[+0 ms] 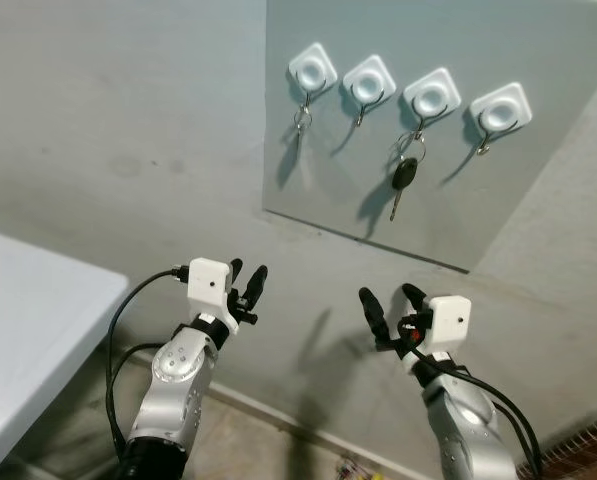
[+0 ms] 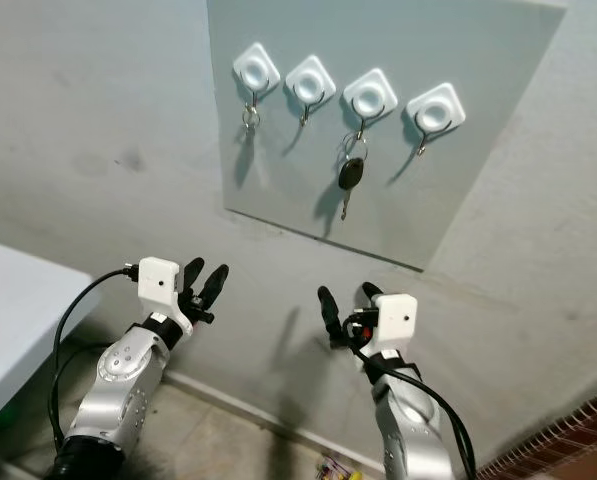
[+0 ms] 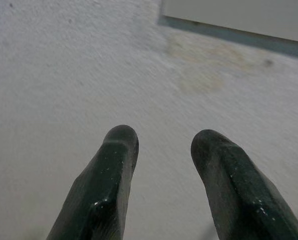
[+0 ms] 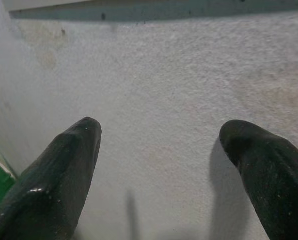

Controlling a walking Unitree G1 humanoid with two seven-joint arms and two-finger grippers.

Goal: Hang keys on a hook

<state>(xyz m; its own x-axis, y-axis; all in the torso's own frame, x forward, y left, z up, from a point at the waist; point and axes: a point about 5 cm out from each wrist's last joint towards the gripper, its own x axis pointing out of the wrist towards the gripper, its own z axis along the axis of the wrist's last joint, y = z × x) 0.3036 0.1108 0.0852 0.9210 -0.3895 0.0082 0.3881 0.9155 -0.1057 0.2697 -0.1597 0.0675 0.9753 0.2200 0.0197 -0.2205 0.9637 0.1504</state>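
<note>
A grey board (image 1: pixel 538 210) on the wall carries several white square hooks. A black-headed key (image 1: pixel 403 180) hangs by its ring from the third hook (image 1: pixel 432 98). A bare metal ring (image 1: pixel 302 120) hangs from the first hook (image 1: pixel 313 69). The other hooks (image 1: pixel 368 80) (image 1: pixel 500 108) carry nothing. Both grippers are held up below the board, apart from the wall. My left gripper (image 1: pixel 249 276) is open with nothing in it. My right gripper (image 1: pixel 391 297) is open wide and holds nothing, its fingers (image 4: pixel 54 185) pointing at bare plaster.
A white table (image 1: pixel 28 330) juts in at the lower left, beside my left arm. A skirting strip (image 1: pixel 278 415) runs along the foot of the wall. Red brick flooring (image 1: pixel 588 440) shows at the lower right.
</note>
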